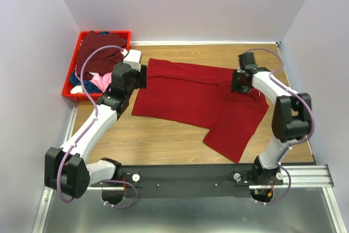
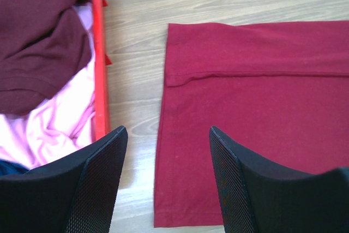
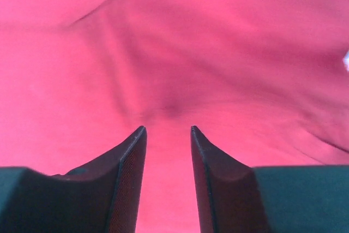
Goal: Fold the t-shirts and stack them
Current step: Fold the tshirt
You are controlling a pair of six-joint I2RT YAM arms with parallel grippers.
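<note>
Wood table point(image 1: 163, 140) is carrying the bright red t-shirt point(image 1: 191, 96), which is lying spread flat across the middle with its lower right part reaching toward the near edge. Red crate point(image 1: 66, 88) is sitting at the far left corner, holding the maroon t-shirt point(image 1: 98, 53) heaped over the pink t-shirt point(image 1: 101, 82). Left gripper point(image 2: 167, 135) is hovering with claw spread wide over the red shirt's left edge, just beside the crate; right gripper point(image 3: 168, 129) is hanging low over the shirt's right part, claw parted partway, red cloth showing in the gap.
</note>
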